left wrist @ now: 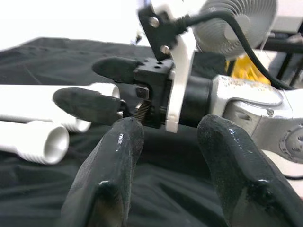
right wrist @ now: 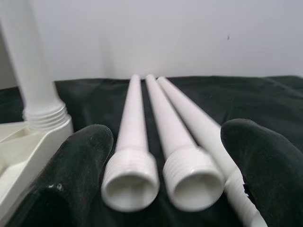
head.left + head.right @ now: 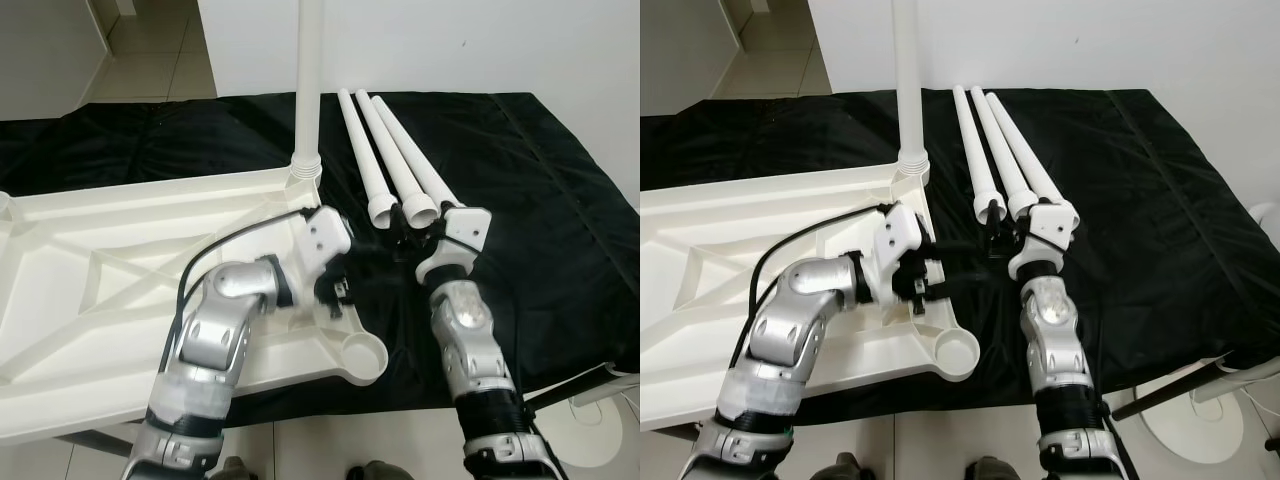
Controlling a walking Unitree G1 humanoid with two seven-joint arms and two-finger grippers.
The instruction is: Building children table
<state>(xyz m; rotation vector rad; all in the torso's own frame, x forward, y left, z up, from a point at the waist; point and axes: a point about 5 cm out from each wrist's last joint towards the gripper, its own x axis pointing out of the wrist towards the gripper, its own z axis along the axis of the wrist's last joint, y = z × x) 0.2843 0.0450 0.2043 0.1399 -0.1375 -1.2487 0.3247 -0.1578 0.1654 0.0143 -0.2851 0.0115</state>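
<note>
Black cloth (image 3: 540, 190) covers the work surface, white wall behind. Upturned white tabletop (image 3: 90, 300) lies along the cloth's left side; one leg (image 3: 310, 80) already stands screwed into its far right corner socket. Three loose legs (image 3: 395, 160) lie side by side just right of that corner, threaded ends toward you. Near right corner socket (image 3: 362, 355) is open.

Right gripper (image 2: 156, 184): fingers spread wide, level with the threaded ends, bracketing the left and middle legs, apparently not touching. Left gripper (image 3: 345, 285): fingers apart, holding nothing, over the tabletop's right edge.

Step, as judged: picking up the second leg. Next you'd centre on one leg, close just behind the threads, then carry it to an open socket.
</note>
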